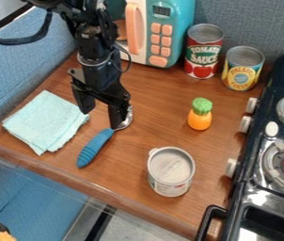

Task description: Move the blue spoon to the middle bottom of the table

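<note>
Camera view. Item: spoon (96, 147), blue handle, metal bowl; lying on the desk (135, 162), between the folded cloth (46, 121) and the open can (171, 171). Long axis: diagonal — handle end toward the view's lower left and the desk's near edge, bowl toward the upper right.

Item: hand (100, 114), black, two-fingered; open, fingers well parted, hanging by the bowl end, one finger close over the neck. No grip that I can see from here.

Step in hand, by my reckoning: lining up the grasp. Next called for: straddle the neck or handle, close, then carry toward the near edge's middle — clear of the can.
</note>
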`<state>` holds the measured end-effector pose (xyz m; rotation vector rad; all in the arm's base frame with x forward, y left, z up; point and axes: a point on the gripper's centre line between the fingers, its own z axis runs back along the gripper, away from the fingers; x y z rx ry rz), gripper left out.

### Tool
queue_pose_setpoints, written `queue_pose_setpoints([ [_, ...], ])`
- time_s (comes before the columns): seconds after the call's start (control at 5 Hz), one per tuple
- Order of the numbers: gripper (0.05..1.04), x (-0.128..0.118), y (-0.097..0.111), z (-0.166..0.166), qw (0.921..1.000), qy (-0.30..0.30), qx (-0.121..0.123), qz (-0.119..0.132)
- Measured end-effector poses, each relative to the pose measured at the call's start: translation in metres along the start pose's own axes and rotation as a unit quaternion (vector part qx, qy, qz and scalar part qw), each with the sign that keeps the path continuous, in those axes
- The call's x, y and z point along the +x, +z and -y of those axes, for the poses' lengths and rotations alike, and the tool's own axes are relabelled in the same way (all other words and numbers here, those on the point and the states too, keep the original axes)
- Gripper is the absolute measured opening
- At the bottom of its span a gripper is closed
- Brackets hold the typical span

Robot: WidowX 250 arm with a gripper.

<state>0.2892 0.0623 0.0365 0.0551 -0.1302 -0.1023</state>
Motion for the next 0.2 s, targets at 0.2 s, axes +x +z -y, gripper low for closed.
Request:
queue_pose_setpoints([
  [0.2,1.001,0.0006,0.0003,-0.0007,1.0,0.001,0.001,0.001],
])
